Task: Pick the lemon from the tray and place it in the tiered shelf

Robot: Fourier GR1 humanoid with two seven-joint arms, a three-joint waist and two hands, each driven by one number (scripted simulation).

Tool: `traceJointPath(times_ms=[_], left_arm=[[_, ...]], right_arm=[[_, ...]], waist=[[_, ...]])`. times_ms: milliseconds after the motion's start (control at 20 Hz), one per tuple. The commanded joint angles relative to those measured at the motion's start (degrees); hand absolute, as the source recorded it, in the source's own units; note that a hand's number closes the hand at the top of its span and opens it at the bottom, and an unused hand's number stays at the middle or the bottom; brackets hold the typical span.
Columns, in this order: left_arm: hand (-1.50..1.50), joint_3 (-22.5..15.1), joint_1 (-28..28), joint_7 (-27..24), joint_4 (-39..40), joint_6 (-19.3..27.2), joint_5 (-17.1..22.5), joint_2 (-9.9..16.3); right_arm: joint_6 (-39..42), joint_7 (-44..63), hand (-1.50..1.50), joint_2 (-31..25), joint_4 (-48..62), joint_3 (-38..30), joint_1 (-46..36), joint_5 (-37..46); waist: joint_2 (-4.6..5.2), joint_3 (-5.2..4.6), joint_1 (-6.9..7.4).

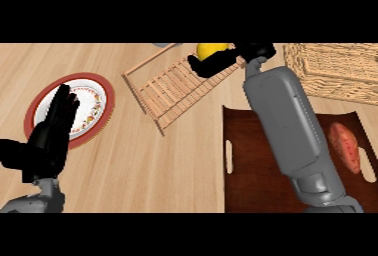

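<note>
head view: i read the right hand (221,59) at the top of frame, fingers curled round the lemon (210,48), held over the upper end of the tiered shelf (173,92). lemon is off the tray (255,165), w/ only its yellow top showing above the fingers. right forearm runs across the tray. a reddish oblong item (345,147) lies on the tray's right side. left hand (52,127) rests w/ fingers straight, over the red-rimmed plate (100,107). wicker basket (336,70) sits upper right.
</note>
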Motion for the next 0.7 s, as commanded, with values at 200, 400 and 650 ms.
traceJointPath(times_ms=[200, 400, 650], left_arm=[[0.00, 2.26, -0.98, -1.22, 1.64, -2.15, 2.01, 1.29], [0.00, 1.56, -2.90, -1.08, 2.73, -1.11, 0.08, 0.97], [0.00, 1.87, -0.36, 0.13, -1.04, -1.61, 0.85, 1.03]], right_arm=[[-8.38, -4.45, 1.50, 0.97, 16.11, -4.36, -5.72, -5.72], [-7.11, -8.26, -1.50, -0.06, 26.13, -5.54, -9.44, -5.53], [-4.81, -12.09, -1.50, -1.18, 29.83, -7.86, -12.37, -8.72]], waist=[[0.30, -0.01, 0.73], [0.48, 0.00, 0.87], [0.21, 0.01, 0.62]])
